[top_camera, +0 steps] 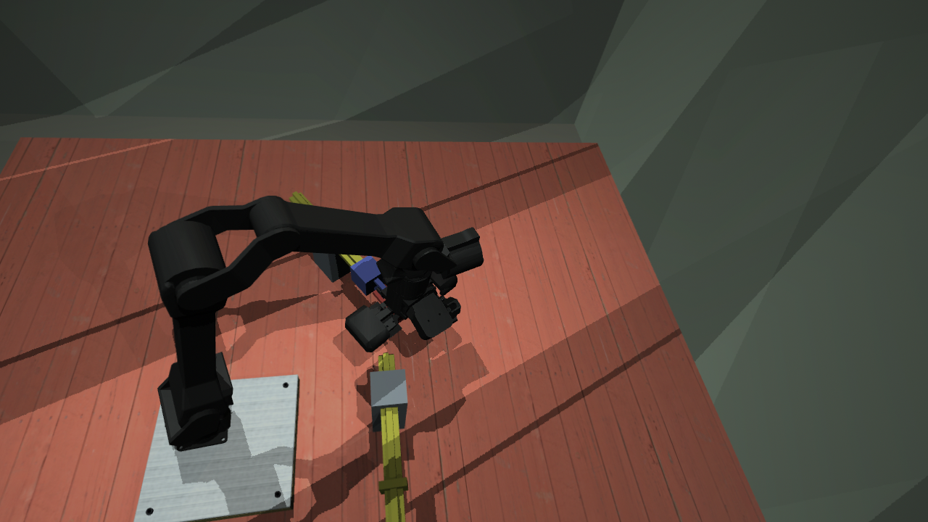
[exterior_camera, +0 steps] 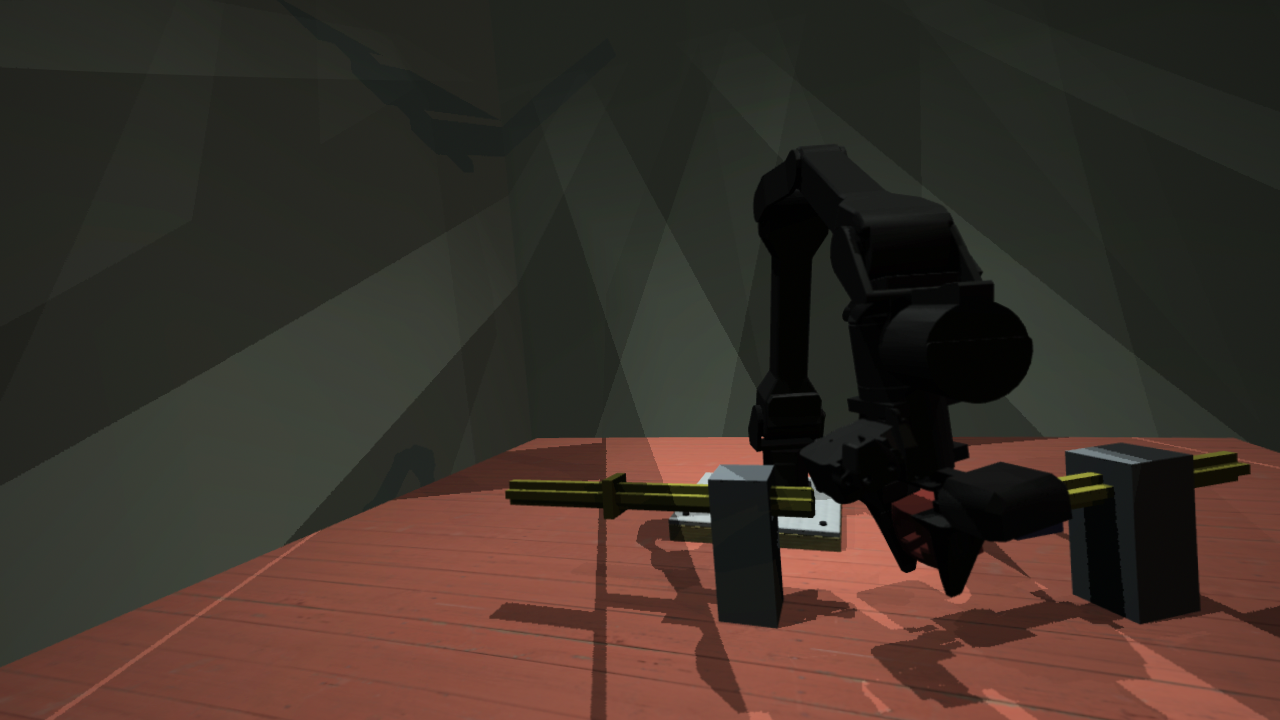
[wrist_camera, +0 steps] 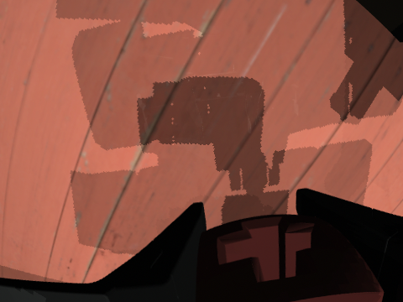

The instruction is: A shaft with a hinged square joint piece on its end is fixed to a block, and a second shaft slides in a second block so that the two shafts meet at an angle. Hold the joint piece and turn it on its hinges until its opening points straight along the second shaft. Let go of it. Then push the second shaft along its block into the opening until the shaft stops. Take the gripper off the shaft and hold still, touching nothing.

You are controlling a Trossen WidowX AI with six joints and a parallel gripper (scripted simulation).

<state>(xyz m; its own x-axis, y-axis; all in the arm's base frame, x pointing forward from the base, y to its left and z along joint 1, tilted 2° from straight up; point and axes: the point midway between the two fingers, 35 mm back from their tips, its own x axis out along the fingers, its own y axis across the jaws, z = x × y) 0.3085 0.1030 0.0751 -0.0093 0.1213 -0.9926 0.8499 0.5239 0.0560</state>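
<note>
My gripper point(exterior_camera: 930, 577) point(wrist_camera: 250, 205) is shut on the red joint piece point(top_camera: 377, 296) point(exterior_camera: 914, 519) point(wrist_camera: 336, 268); one finger stands on each side of it. Its cross-shaped opening shows in the wrist view, and its hinge is mostly hidden. A blue hinge part point(top_camera: 365, 273) joins it to the first yellow shaft point(top_camera: 350, 259) point(exterior_camera: 1087, 488), held in a grey block point(top_camera: 332, 267) point(exterior_camera: 1163, 537). The second yellow shaft point(top_camera: 391, 441) point(exterior_camera: 662, 495) runs through the other grey block point(top_camera: 389, 389) point(exterior_camera: 744, 546). Its near end stands apart from the joint piece. I cannot tell whether the opening lines up exactly.
A yellow collar point(top_camera: 393, 484) point(exterior_camera: 613, 495) sits on the second shaft, on the side of its block away from the joint. The arm's metal base plate point(top_camera: 288, 441) lies left of that block in the top view. My forearm passes over the first shaft.
</note>
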